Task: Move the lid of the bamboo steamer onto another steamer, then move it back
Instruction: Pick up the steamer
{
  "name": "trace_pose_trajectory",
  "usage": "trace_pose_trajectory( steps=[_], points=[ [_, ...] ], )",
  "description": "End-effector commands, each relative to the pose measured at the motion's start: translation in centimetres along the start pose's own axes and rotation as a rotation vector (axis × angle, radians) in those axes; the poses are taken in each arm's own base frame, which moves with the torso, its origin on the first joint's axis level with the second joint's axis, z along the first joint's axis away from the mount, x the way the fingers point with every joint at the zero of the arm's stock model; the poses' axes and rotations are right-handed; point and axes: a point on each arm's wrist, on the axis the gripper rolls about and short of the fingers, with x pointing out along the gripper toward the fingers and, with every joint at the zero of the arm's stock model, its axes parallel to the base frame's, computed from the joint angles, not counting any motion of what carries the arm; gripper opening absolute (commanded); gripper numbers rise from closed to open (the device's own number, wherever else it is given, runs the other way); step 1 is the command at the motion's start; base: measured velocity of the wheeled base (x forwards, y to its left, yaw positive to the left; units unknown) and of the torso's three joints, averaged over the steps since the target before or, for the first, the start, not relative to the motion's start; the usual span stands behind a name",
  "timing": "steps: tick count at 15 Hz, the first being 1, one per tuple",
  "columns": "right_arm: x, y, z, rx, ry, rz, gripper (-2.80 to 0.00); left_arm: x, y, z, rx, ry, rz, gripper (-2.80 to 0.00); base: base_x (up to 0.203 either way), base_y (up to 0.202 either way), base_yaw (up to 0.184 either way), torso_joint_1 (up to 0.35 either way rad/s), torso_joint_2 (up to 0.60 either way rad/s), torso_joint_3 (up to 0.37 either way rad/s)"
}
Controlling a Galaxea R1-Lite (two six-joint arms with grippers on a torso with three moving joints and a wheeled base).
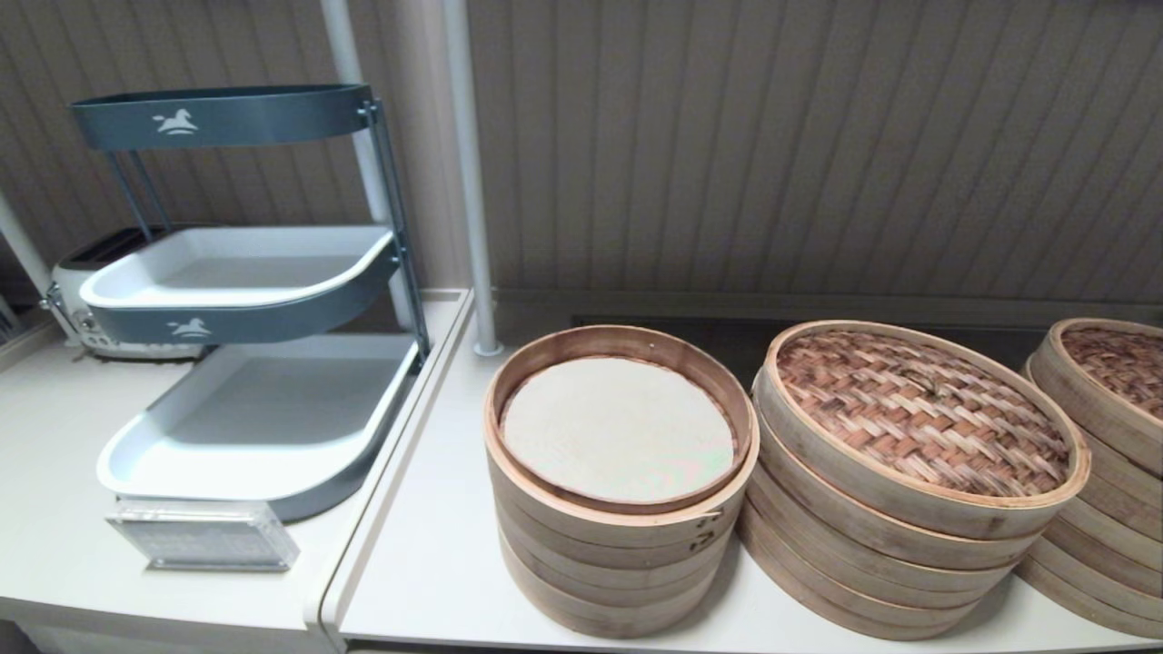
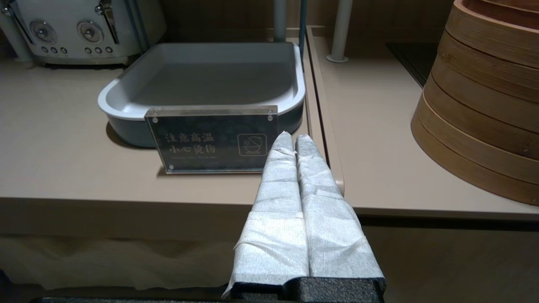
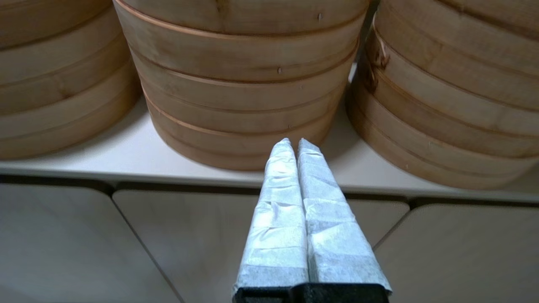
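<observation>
The bamboo steamer lid (image 1: pixel 922 418), pinkish-tan herringbone weave in a pale rim, lies on top of the wide middle stack of shallow tiers (image 1: pixel 854 563). To its left stands the taller stack (image 1: pixel 618 554) with dark lacing marks, uncovered and showing its white liner (image 1: pixel 618 427). Neither arm shows in the head view. My left gripper (image 2: pixel 293 138) is shut and empty, low before the counter edge near a sign. My right gripper (image 3: pixel 293 143) is shut and empty below the counter front, facing the steamer stacks (image 3: pixel 244 84).
A third stack with a darker brown lid (image 1: pixel 1118 363) stands at the far right. On the left counter are a grey tiered rack with white trays (image 1: pixel 245 272), an acrylic sign (image 2: pixel 212 139) and a toaster (image 2: pixel 80 29). A white pole (image 1: pixel 468 182) rises behind the open stack.
</observation>
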Motion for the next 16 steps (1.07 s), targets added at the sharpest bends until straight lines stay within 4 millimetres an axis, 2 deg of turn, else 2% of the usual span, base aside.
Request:
trace_pose_trajectory(
  steps=[1, 16],
  points=[
    [-0.02, 0.06, -1.13, 0.006, -0.040, 0.002, -2.80, 0.17, -0.02, -0.77, 0.000, 0.027, -0.001, -2.80, 0.000, 0.000, 0.000, 0.000, 0.00, 0.000],
    [0.19, 0.15, -1.64, 0.022, -0.027, 0.028, -2.80, 0.17, -0.02, -0.79, -0.008, 0.028, -0.001, -2.80, 0.000, 0.000, 0.000, 0.000, 0.00, 0.000]
  ],
)
